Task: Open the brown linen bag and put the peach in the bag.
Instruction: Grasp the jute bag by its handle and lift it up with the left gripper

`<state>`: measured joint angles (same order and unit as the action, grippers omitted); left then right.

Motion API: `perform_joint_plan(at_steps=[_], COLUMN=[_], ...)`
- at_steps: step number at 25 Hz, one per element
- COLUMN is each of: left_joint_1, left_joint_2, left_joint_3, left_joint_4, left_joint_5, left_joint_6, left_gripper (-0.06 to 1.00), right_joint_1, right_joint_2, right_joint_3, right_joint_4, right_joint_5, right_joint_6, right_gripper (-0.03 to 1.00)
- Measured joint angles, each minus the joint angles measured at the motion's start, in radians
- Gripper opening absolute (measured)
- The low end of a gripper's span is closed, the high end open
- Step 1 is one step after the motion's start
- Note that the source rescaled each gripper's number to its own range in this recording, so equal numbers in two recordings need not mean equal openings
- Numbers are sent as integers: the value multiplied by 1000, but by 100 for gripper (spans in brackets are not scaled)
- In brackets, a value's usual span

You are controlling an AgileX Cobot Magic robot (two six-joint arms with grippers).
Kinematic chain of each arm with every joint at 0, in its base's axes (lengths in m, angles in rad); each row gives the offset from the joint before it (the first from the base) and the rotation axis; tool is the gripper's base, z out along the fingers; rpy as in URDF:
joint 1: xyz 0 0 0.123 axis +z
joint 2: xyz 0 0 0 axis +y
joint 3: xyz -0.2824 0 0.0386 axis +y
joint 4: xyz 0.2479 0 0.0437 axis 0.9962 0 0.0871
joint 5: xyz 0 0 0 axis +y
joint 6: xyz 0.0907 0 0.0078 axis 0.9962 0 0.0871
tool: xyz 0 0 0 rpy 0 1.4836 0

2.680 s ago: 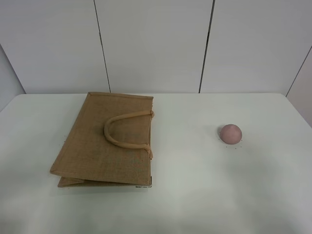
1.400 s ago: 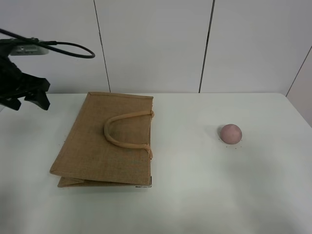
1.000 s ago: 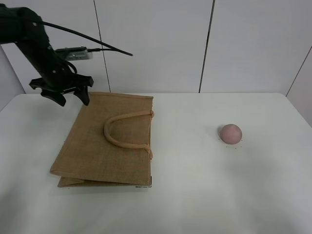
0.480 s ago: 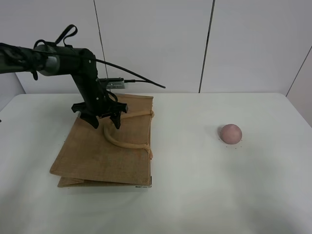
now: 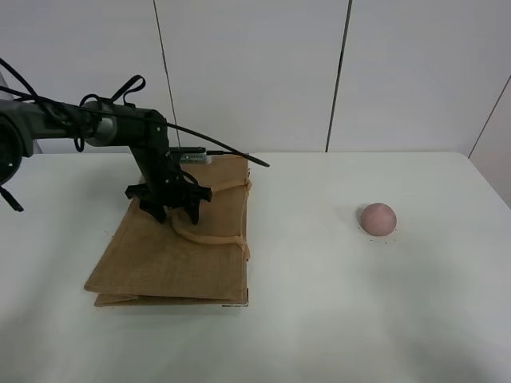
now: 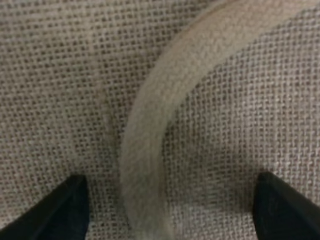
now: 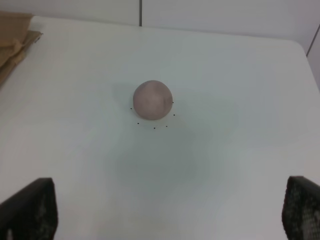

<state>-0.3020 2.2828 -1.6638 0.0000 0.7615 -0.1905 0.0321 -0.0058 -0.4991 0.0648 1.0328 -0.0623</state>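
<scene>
The brown linen bag [image 5: 172,247] lies flat on the left of the table, its beige loop handle [image 5: 209,236] on top. My left gripper [image 5: 170,212] is open, low over the bag, with its fingers on either side of the handle's far curve. In the left wrist view the handle [image 6: 150,130] runs between the two dark fingertips [image 6: 70,207] over the coarse weave [image 6: 60,75]. The peach [image 5: 377,218] sits on the table at the right. In the right wrist view the peach [image 7: 152,100] lies ahead of my open, empty right gripper [image 7: 165,215]. The right gripper is out of the exterior view.
The white table [image 5: 319,303] runs to a grey panelled wall [image 5: 255,72] at the back. A black cable [image 5: 215,144] trails from the left arm over the bag's far edge. A corner of the bag [image 7: 12,35] shows in the right wrist view.
The left arm came in from the left, swung over the bag and lowered its open gripper onto the handle. The peach has not moved.
</scene>
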Motion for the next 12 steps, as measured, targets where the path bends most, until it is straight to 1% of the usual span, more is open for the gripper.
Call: perform_joint_plan(at_steps=[2, 3, 4, 5, 7, 8, 9, 10, 12], left_joint_1=[0, 0, 0, 0, 0, 0, 0, 0, 0], left_joint_2=[11, 12, 13, 13, 13, 13, 13, 13, 13], left_joint_3=[0, -1, -1, -2, -4, -4, -5, -9, -20], left_joint_4=[0, 5, 8, 12, 14, 14, 15, 16, 16], left_joint_5=[-5, -6, -6, -7, -7, -8, -6, -1, 15], left_joint_6=[-3, -4, -4, -5, -5, -5, -5, -7, -14], left_gripper=[88, 85, 79, 68, 40, 21, 6, 0, 0], right_joint_1=[0, 0, 0, 0, 0, 0, 0, 0, 0], right_joint_2=[0, 0, 0, 0, 0, 0, 0, 0, 0], right_joint_3=[0, 0, 0, 0, 0, 0, 0, 0, 0], right_joint_4=[0, 0, 0, 0, 0, 0, 0, 0, 0], right_joint_5=[0, 0, 0, 0, 0, 0, 0, 0, 0], right_joint_6=[0, 0, 0, 0, 0, 0, 0, 0, 0], right_gripper=[100, 100, 100, 100, 100, 100, 100, 100, 100])
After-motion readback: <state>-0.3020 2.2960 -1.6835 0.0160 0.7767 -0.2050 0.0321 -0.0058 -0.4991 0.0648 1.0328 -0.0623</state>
